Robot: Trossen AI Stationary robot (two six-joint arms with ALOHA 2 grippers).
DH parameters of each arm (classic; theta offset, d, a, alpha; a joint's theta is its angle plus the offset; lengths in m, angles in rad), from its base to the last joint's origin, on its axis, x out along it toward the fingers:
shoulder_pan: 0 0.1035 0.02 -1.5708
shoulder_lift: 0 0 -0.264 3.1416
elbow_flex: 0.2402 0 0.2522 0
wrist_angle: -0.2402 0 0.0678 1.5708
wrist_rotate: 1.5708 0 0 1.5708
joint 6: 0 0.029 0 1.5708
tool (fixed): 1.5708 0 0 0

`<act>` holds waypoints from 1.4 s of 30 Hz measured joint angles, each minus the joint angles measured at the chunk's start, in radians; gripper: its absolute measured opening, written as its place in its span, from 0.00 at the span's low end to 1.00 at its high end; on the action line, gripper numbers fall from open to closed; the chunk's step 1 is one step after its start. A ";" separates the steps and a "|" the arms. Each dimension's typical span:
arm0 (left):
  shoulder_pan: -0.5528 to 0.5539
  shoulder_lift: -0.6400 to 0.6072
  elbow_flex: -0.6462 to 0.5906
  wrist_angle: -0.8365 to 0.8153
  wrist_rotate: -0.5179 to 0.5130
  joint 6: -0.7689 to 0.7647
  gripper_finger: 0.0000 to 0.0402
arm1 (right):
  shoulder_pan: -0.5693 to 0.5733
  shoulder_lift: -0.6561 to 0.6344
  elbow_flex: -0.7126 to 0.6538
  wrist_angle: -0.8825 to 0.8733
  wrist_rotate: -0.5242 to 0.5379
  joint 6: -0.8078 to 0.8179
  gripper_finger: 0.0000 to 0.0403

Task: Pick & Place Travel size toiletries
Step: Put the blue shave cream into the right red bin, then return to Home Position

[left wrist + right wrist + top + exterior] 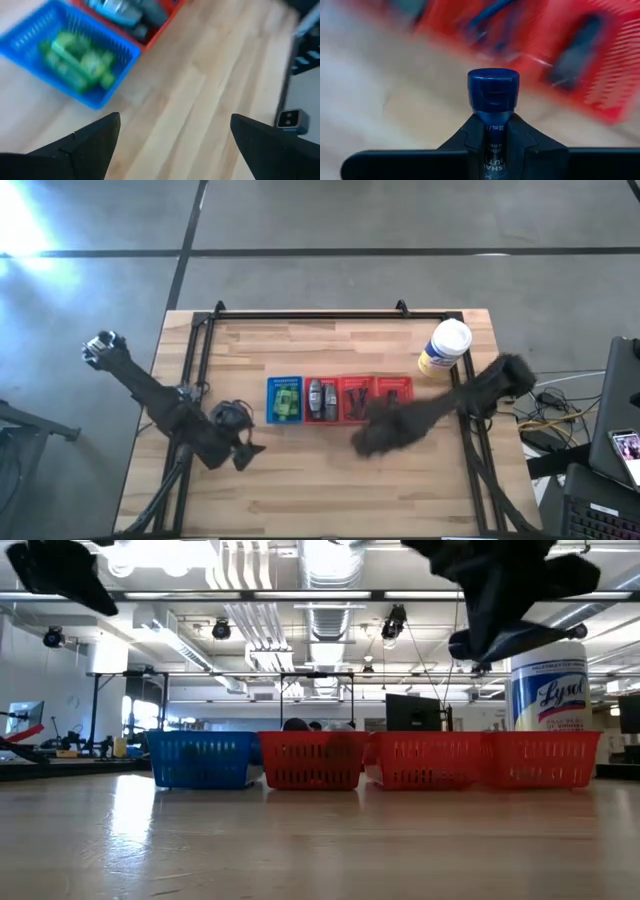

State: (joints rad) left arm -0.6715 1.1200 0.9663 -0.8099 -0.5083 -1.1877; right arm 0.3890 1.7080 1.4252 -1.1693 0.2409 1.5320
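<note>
The right gripper [492, 131] is clamped on a small dark tube with a round blue cap [493, 95], held above the wooden table [330, 480] just in front of the red plastic baskets [358, 399]. The left gripper [172, 135] hovers near the blue plastic basket [284, 399] with its fingers spread wide and nothing between them. Bright green little bottles [75, 60] lie in that blue basket. A large white-and-yellow canister [445, 347] stands behind the row.

Lysol canister [445, 346] (upright) beside baskets [339, 399]

"Lysol" on the canister [547, 692]; "30 ML" on the tube [493, 102]
</note>
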 joint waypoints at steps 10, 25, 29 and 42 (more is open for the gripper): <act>0.171 -0.342 -0.347 0.630 -0.069 0.701 0.95 | -0.337 -0.290 -0.402 0.125 0.005 -0.125 0.11; 0.436 -0.732 -0.734 0.817 0.079 0.602 0.95 | -0.474 -0.320 -0.582 0.268 -0.028 -0.248 0.27; 0.437 -0.771 -0.776 0.817 0.079 0.665 0.95 | -0.447 -0.348 -0.557 0.267 -0.058 -0.226 0.38; 0.442 -0.874 -0.937 0.821 0.080 0.666 0.95 | -0.332 -0.412 -0.357 0.269 0.162 -0.205 0.60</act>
State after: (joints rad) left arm -0.2298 0.2456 0.0291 0.0110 -0.4286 -0.5217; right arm 0.0570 1.2957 1.0679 -0.9005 0.4026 1.3266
